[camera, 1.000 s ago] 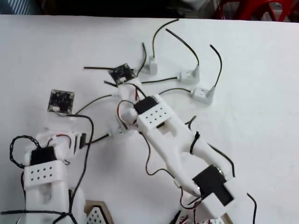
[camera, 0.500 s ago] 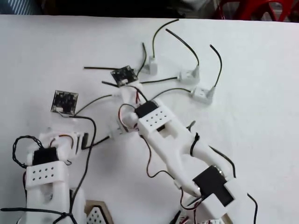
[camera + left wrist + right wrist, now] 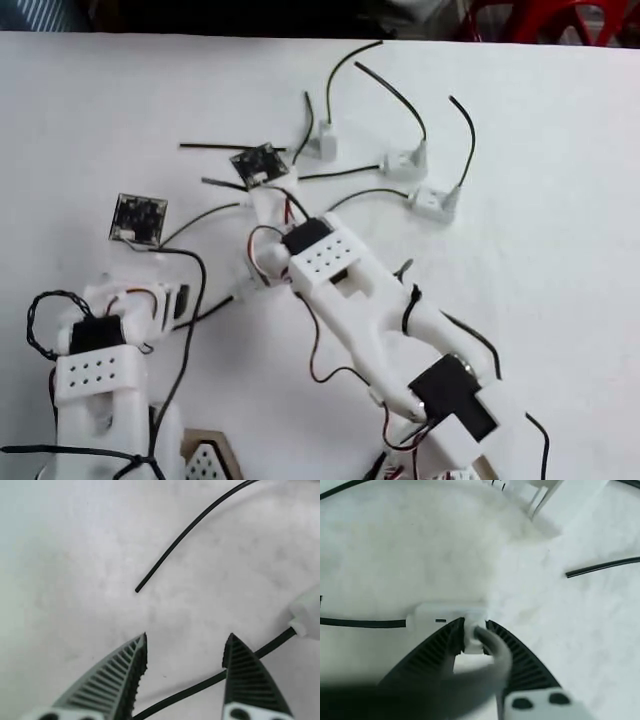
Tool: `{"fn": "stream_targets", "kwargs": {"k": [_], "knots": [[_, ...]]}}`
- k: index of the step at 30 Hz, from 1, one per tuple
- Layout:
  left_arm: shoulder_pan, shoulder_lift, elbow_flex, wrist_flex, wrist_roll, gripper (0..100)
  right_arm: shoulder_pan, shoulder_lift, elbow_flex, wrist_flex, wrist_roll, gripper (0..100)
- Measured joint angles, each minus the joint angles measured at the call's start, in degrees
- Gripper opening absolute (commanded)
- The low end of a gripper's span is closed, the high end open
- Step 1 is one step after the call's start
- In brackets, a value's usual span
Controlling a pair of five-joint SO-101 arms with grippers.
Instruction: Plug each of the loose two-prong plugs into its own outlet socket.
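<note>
Plug, white, probably light and rigid, on thin springy lead, just beside socket board; clamped across body in right fingers, best held there, clear of prongs; left fingers apart, well off board.

Four white wired connectors, two dark square boards, two arms.

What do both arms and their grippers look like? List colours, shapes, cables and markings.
The left arm and right arm: blocky white plastic shells, black servo blocks, a grid of small holes on each wrist panel, loose red and black wires. The left gripper and right gripper: dark, ribbed, tapering fingers on white bases.
</note>
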State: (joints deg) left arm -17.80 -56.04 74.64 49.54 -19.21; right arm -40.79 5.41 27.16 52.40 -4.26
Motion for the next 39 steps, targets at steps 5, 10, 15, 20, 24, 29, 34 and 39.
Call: {"fn": "stream_targets", "kwargs": {"k": [5,10,15,20,24,29,34,39], "knots": [[0.0,0.0,0.0,0.0,0.0,24,-0.1,-0.1,0.4,-0.2,4.0,1.7],[0.0,0.0,0.0,0.0,0.0,24,-0.4,-5.1,4.9,-0.3,4.1,1.7],[0.0,0.0,0.0,0.0,0.0,24,-0.9,-12.3,12.7,-3.0,4.1,1.6],[0.0,0.0,0.0,0.0,0.0,24,-0.9,-13.4,17.3,-8.8,8.1,1.6],[0.0,0.0,0.0,-0.1,0.0,24,-0.9,-13.0,17.4,-9.3,9.5,1.6],[0.0,0.0,0.0,-0.1,0.0,24,-0.9,-11.5,16.7,-8.7,9.8,1.6],[0.0,0.0,0.0,-0.1,0.0,24,-0.9,-11.4,16.3,-5.5,9.8,1.6],[0.0,0.0,0.0,-0.1,0.0,24,-0.9,-11.4,16.3,-1.8,9.8,1.6]]}}
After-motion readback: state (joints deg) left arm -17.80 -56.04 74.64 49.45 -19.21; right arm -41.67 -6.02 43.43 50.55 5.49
